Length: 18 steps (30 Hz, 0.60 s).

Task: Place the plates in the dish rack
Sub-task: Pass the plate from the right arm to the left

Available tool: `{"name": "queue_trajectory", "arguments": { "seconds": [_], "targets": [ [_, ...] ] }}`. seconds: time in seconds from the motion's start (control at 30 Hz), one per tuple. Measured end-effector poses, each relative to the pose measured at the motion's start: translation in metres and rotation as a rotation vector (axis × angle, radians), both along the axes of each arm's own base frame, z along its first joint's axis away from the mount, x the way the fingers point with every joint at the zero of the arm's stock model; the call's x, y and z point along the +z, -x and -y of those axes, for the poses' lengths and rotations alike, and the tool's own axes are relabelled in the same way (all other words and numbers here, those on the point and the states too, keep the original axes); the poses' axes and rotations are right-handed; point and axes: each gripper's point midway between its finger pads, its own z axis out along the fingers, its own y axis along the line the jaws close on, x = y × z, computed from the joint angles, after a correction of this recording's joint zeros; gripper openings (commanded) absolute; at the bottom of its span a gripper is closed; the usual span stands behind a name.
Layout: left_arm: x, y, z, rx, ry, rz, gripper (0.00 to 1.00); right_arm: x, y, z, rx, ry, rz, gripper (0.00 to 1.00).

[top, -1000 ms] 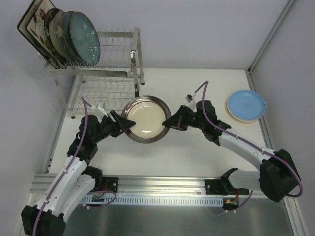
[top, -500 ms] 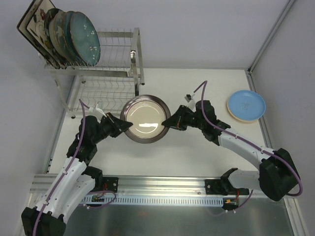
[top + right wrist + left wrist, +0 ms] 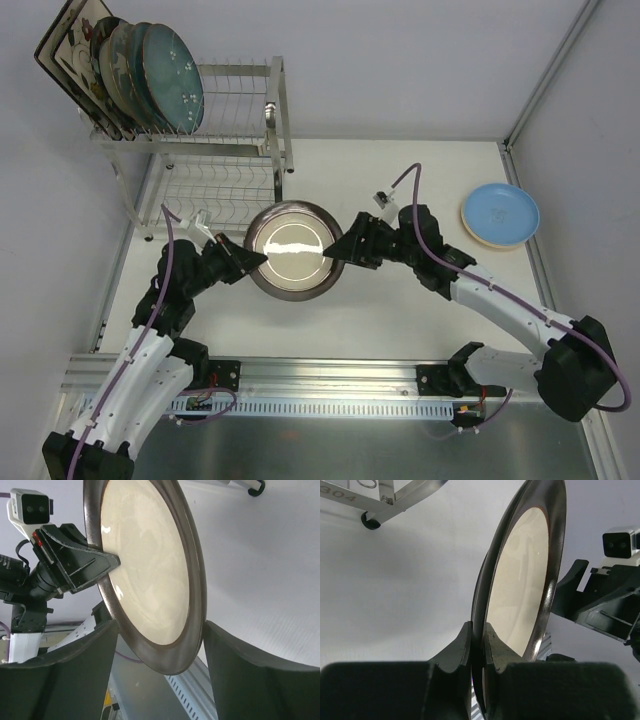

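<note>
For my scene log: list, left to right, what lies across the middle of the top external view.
left end effector → round dark-rimmed cream plate → right end effector → round light blue plate

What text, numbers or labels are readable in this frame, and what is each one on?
"304": on the flat metal bar of the dish rack, left wrist view.
Characters just above it: cut off at the picture's edge, unreadable.
Faint mark on the blue plate: too small to read.
No text on the dark-rimmed plate.

Rim of dark-rimmed cream plate [image 3: 520, 580] between closed jaws
</note>
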Motion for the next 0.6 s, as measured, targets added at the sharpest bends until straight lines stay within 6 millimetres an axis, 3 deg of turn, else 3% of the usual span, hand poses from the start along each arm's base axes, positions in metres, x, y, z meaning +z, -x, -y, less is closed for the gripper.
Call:
{"name": "queue_trajectory", "arguments": {
  "seconds": [0.17, 0.37, 0.6],
  "targets": [
    [0.005, 0.004, -0.001, -0.025, -0.028, 0.051, 0.00, -0.002, 0.003, 0.015, -0.022, 0.075, 0.050, 0.91],
    [0.021, 0.007, 0.002, -0.078, -0.060, 0.129, 0.00, -0.008, 0.004, 0.048, -0.103, 0.228, 0.114, 0.99],
    [0.043, 0.009, 0.003, -0.125, -0.114, 0.233, 0.00, 0.019, 0.004, 0.104, -0.276, 0.348, 0.279, 0.99]
  ]
}}
